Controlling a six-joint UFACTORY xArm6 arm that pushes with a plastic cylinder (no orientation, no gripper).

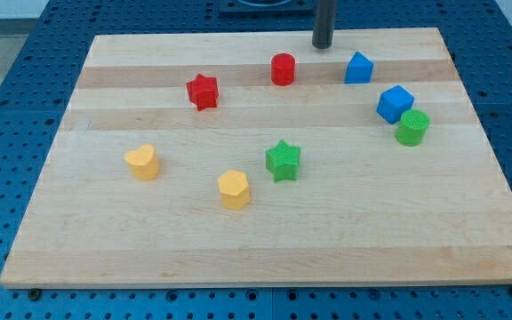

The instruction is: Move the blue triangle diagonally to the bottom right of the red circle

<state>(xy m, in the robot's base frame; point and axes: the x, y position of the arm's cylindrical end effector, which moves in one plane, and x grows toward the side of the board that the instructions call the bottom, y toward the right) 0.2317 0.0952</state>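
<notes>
The blue triangle (358,68) lies near the view's top right of the wooden board (265,240). The red circle (283,68) sits to its left, at about the same height. My tip (322,45) rests on the board near its top edge, between the two and slightly above them, apart from both.
A blue cube (395,103) touches a green cylinder (412,127) at the view's right. A red star (203,91) is left of the red circle. A green star (283,160), a yellow hexagon (234,189) and a yellow heart (141,163) lie lower down.
</notes>
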